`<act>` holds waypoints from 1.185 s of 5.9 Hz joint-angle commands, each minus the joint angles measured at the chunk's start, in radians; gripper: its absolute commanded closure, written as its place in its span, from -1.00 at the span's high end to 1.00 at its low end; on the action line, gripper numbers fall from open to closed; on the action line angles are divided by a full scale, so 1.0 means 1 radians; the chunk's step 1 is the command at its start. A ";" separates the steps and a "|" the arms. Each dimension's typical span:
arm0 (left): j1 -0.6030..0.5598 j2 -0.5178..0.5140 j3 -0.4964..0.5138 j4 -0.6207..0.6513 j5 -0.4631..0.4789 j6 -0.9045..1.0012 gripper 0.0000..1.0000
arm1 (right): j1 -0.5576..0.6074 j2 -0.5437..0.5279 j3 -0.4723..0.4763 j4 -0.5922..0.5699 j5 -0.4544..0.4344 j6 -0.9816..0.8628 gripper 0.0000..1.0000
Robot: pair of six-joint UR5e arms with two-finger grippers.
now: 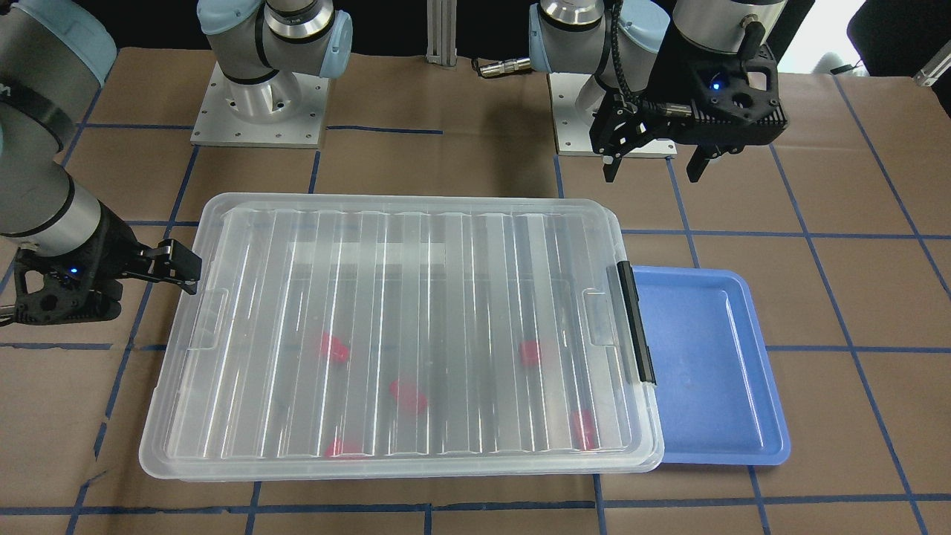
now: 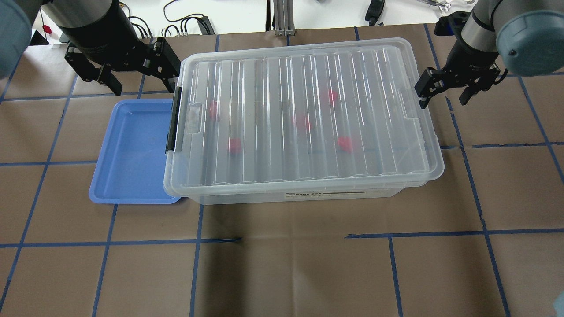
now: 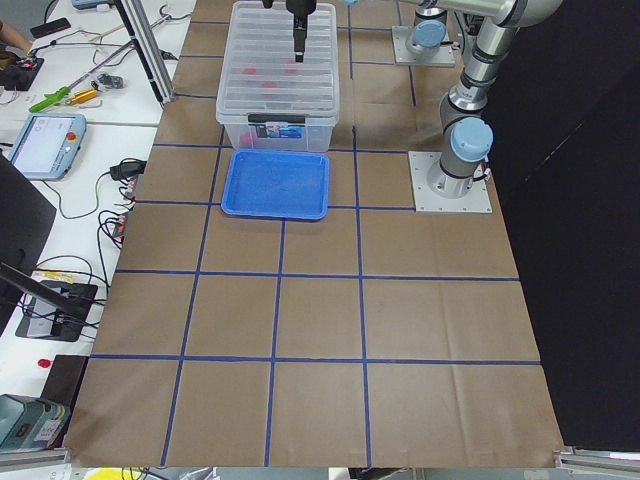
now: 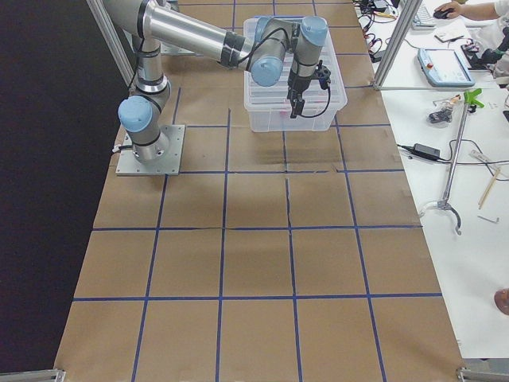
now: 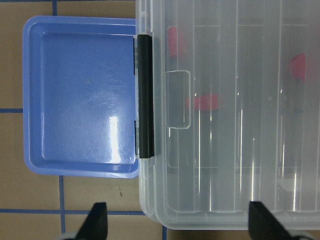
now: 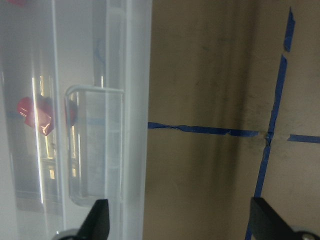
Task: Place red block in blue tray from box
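Note:
The box (image 2: 304,119) is a clear bin with its ribbed lid on and a black latch strip (image 2: 173,119) at its left end. Several red blocks (image 2: 234,145) lie inside, blurred through the lid; three show in the left wrist view (image 5: 205,102). The blue tray (image 2: 132,154) sits empty against the latch end, its edge under the box's rim. My left gripper (image 2: 141,83) is open and empty, above the box's far-left corner. My right gripper (image 2: 445,94) is open and empty, just off the box's right end by the lid tab (image 6: 95,150).
The table (image 2: 282,273) is covered in brown paper with a blue tape grid. Both arm bases (image 1: 260,111) stand on the near side of the box. Benches with tools and cables run along the far side (image 3: 60,90).

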 commanded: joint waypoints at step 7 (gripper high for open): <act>0.001 0.000 0.001 0.000 -0.001 -0.002 0.97 | -0.013 0.011 0.035 -0.080 -0.076 -0.053 1.00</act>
